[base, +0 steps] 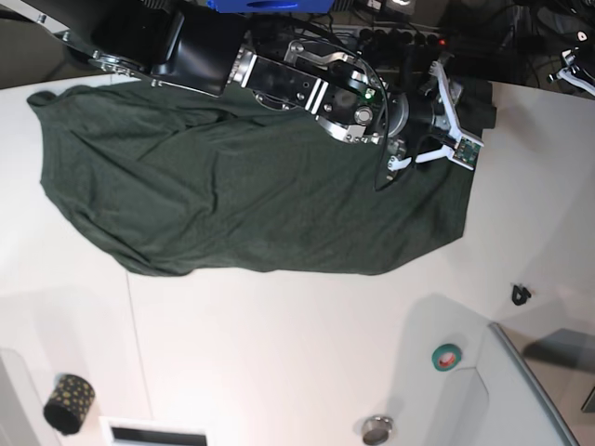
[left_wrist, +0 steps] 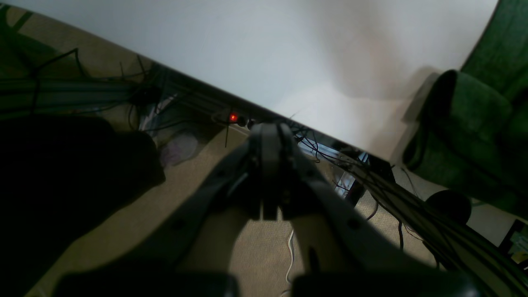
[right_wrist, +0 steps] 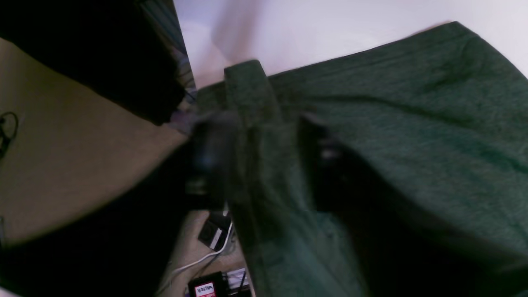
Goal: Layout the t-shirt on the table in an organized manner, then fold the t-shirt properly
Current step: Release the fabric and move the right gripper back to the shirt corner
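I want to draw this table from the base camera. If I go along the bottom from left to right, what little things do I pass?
Dotted dark roll → white flat thing at the bottom edge → small round metal piece → teal tape ring → small black clip → grey tray.

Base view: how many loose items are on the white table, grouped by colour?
Dark green: 1, the t-shirt
Teal: 1, the tape roll
Black: 2, the dotted roll and the small clip
Silver: 1, the round metal piece
Total: 5
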